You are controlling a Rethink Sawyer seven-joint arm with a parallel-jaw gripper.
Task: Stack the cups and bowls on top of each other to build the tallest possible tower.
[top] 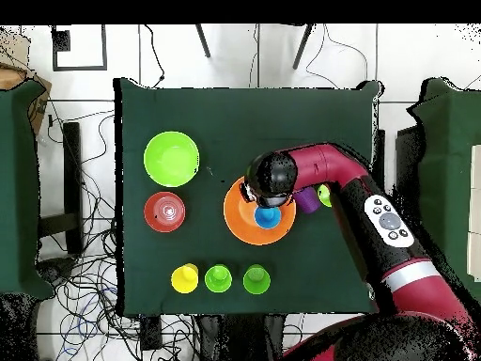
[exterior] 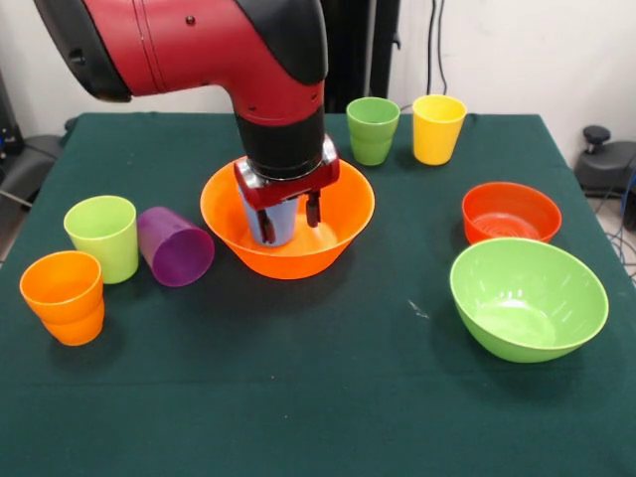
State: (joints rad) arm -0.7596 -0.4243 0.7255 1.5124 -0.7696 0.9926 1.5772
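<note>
My gripper (exterior: 290, 223) hangs low inside the large orange bowl (exterior: 333, 238) with its fingers apart. A blue cup (exterior: 256, 217) stands upright in that bowl, just behind the fingers; the overhead view shows its open mouth (top: 268, 217) beside the gripper head. A lime cup (exterior: 101, 235), a purple cup (exterior: 176, 246) lying on its side and an orange cup (exterior: 65, 296) sit at the left. A darker green cup (exterior: 373, 129) and a yellow cup (exterior: 438, 127) stand at the far side. The red-orange bowl (exterior: 511, 212) and the lime-green bowl (exterior: 528, 298) sit at the right.
The overhead view shows a third cup, green (top: 218, 278), on the other side of the green cup from the yellow cup (top: 184, 278); my arm hides it in the front view. The dark green tablecloth (exterior: 298, 397) covers the table.
</note>
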